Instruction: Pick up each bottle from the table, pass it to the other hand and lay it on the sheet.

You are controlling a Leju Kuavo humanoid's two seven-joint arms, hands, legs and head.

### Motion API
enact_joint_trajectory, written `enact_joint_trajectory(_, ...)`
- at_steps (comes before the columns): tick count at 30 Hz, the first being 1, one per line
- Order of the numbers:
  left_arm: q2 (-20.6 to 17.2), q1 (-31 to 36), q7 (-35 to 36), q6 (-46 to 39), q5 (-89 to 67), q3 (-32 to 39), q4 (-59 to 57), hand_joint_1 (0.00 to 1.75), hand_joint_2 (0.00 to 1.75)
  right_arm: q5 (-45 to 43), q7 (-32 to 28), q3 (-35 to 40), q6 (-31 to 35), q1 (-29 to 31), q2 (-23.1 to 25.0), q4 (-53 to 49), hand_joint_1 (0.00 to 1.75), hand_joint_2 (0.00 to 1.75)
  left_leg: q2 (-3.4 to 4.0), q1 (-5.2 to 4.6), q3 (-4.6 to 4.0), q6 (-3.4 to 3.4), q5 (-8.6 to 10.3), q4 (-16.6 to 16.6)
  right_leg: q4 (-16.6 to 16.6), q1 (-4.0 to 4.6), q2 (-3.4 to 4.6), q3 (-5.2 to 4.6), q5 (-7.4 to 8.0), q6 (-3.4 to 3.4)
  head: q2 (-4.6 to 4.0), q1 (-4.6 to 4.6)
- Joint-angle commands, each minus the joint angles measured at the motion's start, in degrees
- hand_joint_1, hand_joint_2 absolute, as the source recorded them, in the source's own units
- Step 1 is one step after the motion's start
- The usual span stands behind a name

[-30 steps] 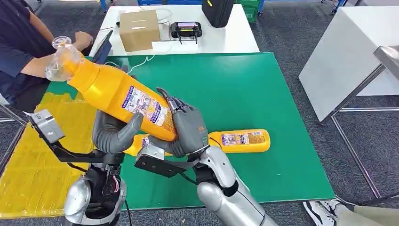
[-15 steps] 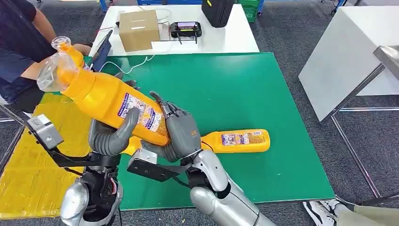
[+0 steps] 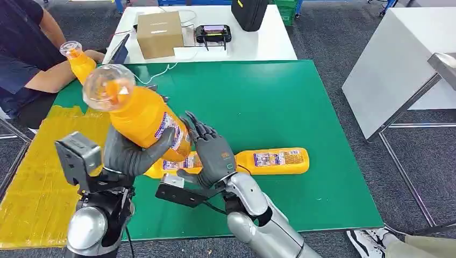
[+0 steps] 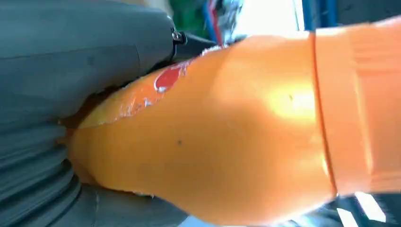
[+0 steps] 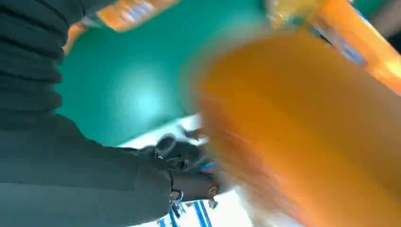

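So the bottle (image 3: 141, 110) has swung up in the last second, clear end now tipped toward the camera, and the left hand (image 3: 129, 153) has it wrapped around the label end. The right hand (image 3: 211, 150) has let go, fingers spread just beside it, so I'd say the handover is basically done. Next stop is the yellow sheet (image 3: 32, 188) to the left. Two more bottles lie on the green mat (image 3: 301, 107), and a fourth one stands at the far-left corner in front of a person.
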State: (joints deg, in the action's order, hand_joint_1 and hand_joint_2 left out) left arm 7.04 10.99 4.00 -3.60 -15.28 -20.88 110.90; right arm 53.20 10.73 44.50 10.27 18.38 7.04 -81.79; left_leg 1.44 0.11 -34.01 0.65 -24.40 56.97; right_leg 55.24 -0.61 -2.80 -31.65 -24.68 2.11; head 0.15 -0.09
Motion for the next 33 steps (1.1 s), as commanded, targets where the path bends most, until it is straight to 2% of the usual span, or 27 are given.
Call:
enact_joint_trajectory(1, -0.4, 9.8, -3.2, 5.8, -34.3, 15.5, -8.2, 1.75, 1.75, 0.4, 2.6, 0.9, -4.3, -1.3, -2.0, -3.0, 0.0, 1.75, -0.05, 0.03, 0.11, -0.07, -0.03, 0.0, 0.1, 0.0, 0.25, 0.08, -0.05, -0.1, 0.0, 0.0)
enact_joint_trajectory(3, 1.4, 12.5, -6.0, 5.5, -43.9, 18.3, -15.2, 1.75, 1.75, 1.8, 2.2, 0.2, -6.3, -0.7, -2.2, -3.8, 0.0, 1.75, -0.01, 0.05, 0.14, -0.08, 0.0, 0.0, 0.0, 0.03, 0.19, 0.11, -0.02, -0.1, 0.0, 0.0)
enact_joint_trajectory(5, -0.4, 14.1, -5.8, 5.5, -52.2, 17.4, -20.2, 1.75, 1.75, 1.6, 1.1, -0.7, -7.5, -0.6, -1.8, -3.8, 0.0, 1.75, -0.15, 0.03, 0.11, -0.08, 0.05, 0.0, 0.0, 0.02, 0.06, 0.1, -0.02, -0.07, 0.0, -0.02)
enact_joint_trajectory(6, -2.6, 15.7, -7.1, 3.8, -53.1, 16.8, -24.4, 1.75, 1.75, 1.9, 0.4, -0.9, -7.8, -0.7, -1.6, -3.7, 0.0, 1.75, -0.21, 0.05, 0.17, -0.11, 0.05, 0.0, 0.0, 0.03, 0.06, 0.17, -0.04, -0.08, 0.0, 0.0)
enact_joint_trajectory(10, -4.3, 17.2, -6.7, 3.0, -56.5, 16.5, -30.4, 1.75, 1.75, 2.3, -0.3, -0.8, -8.1, -0.9, -1.3, -3.9, 0.0, 1.75, -0.15, 0.02, 0.14, -0.04, 0.13, -0.1, 0.0, -0.01, 0.05, 0.13, -0.02, -0.05, 0.0, 0.0)
enact_joint_trajectory(12, -6.1, 18.1, -4.9, 5.2, -61.8, 14.4, -34.6, 1.75, 1.75, 2.9, -0.8, -0.4, -8.5, -0.9, -1.4, -4.2, 0.0, 1.75, -0.04, 0.04, 0.09, -0.04, 0.11, 0.0, 0.0, 0.01, 0.11, 0.09, 0.0, -0.04, 0.0, 0.0)
enact_joint_trajectory(16, -6.3, 18.9, -4.3, 5.8, -63.2, 14.0, -40.7, 1.75, 1.75, 3.3, -0.8, -0.4, -8.8, -1.1, -1.4, -4.5, 0.0, 1.75, -0.24, 0.05, 0.22, -0.08, 0.09, 0.0, 0.0, 0.0, 0.09, 0.26, -0.08, -0.09, 0.0, 0.0)
enact_joint_trajectory(21, -6.3, 19.0, -2.7, 9.4, -63.8, 14.6, -45.0, 1.75, 1.75, 4.2, -1.1, -0.7, -9.5, -1.8, -1.5, -5.4, 0.0, 1.75, -0.08, 0.04, 0.09, -0.06, 0.11, 0.0, 0.0, 0.01, 0.11, 0.09, 0.0, -0.06, 0.0, 0.0)
enact_joint_trajectory(33, -8.1, 18.9, -3.5, 11.1, -63.8, 15.4, -52.7, 1.75, 1.75, 4.8, -1.2, -1.1, -11.2, -3.1, -2.4, -9.1, 0.0, 1.75, -0.1, 0.05, 0.09, -0.07, 0.07, 0.0, 0.1, 0.02, 0.17, 0.1, -0.04, -0.07, 0.0, 0.0)
